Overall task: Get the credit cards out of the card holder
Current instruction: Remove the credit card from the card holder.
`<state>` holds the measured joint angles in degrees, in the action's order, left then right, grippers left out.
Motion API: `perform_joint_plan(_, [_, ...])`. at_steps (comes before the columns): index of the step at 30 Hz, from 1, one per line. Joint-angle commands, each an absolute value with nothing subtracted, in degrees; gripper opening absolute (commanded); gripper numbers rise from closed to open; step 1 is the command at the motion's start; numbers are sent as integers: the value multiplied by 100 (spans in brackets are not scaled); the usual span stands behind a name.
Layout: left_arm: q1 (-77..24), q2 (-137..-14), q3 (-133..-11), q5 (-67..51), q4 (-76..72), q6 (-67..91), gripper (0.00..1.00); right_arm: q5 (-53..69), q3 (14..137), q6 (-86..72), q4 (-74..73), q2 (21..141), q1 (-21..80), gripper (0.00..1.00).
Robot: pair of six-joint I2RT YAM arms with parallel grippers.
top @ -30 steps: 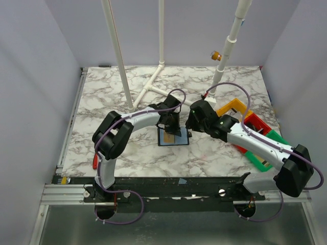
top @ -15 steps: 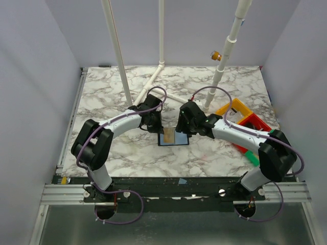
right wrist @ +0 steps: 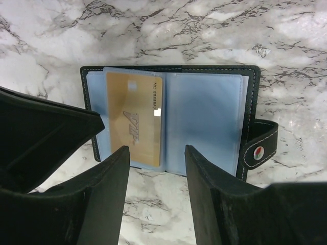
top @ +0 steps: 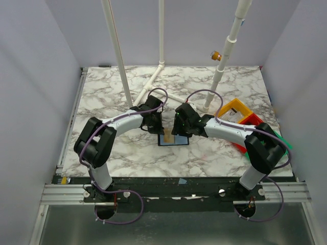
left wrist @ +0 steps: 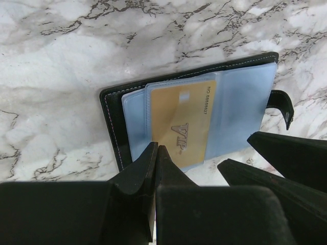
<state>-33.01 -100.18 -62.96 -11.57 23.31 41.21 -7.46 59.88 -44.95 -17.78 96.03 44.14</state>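
The right gripper (right wrist: 156, 149) has slid farther from the yellow bin (top: 228, 104), over the card holder (right wrist: 204, 122); the left gripper (left wrist: 156, 151) has also shifted sideways. The holder lies open on the marble table (top: 102, 97) left of the bin, its long axis and tab (right wrist: 258, 145) pointing toward it. A gold credit card (right wrist: 135, 120) lies crosswise in the half away from the bin. The left jaws are pressed together, empty; the right jaws stand spread, gripping nothing.
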Motion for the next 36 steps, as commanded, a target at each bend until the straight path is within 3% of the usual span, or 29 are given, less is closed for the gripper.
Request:
perform_joint_plan(1, [-3317, -10165, -6310, -1127, 2206, 4078, 0, -620, 6152, -4467, -1617, 9718, 4392, 51])
perform_joint_plan(26, [-3504, -10569, -6643, -1415, 2202, 4244, 0, -44, 5707, -4555, -1028, 9875, 4023, 50])
perform_joint_plan(36, [-3542, -10608, -6685, -1417, 2225, 4271, 0, 868, 5156, -4810, -303, 9867, 3637, 50])
